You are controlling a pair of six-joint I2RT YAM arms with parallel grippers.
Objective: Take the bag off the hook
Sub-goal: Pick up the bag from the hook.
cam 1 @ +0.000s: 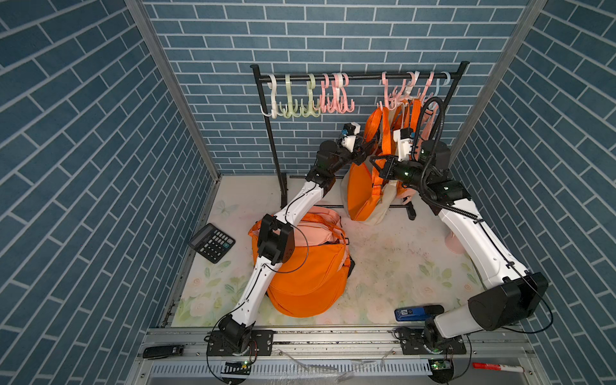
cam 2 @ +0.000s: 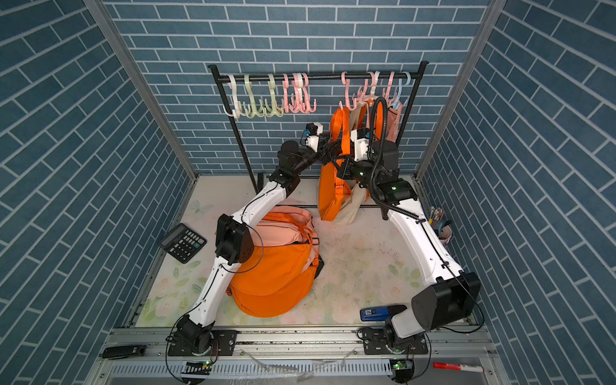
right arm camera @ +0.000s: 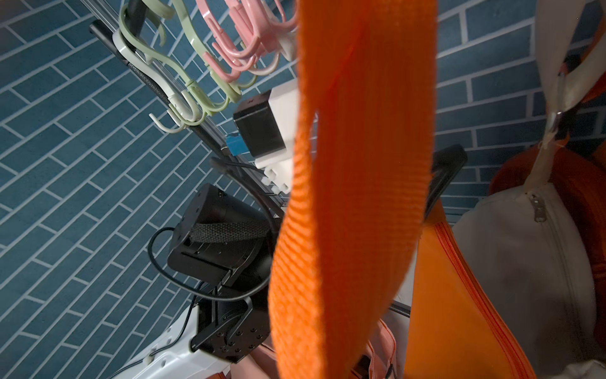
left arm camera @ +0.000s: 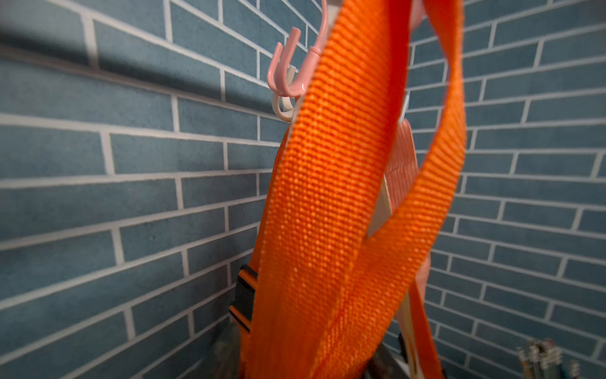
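The orange bag [cam 1: 361, 196] hangs at the right end of the rack [cam 1: 366, 77], against the back wall; its lower end reaches down to the table [cam 1: 393, 263]; its woven strap [left arm camera: 328, 197] runs up to the pink hooks [cam 1: 386, 90] on the rail, and in the left wrist view we see a pink hook [left arm camera: 288, 78] just beside the strap's edge. A cream bag [cam 1: 383, 203] hangs touching it, on the side towards the right arm.

Both arms reach up and back to this bag. The left arm rises from its base, bends at the elbow above the table and stretches towards the strap; the left gripper [cam 1: 368, 149] sits right at the strap, partway up; its camera shows the strap close in front but not the jaws, so we cannot tell whether they are wide or narrow. The right arm climbs along the right side, folds back at the wrist and points towards the left arm; the right gripper [cam 1: 375, 161] is at the same strap, just below the left one; its jaws are closed, though we cannot tell whether strap lies between them.

Under the left arm a second orange bag [cam 1: 310, 280] lies on the table with a pink bag [cam 1: 316, 231] on it; a calculator [cam 1: 212, 242] rests near the left edge.
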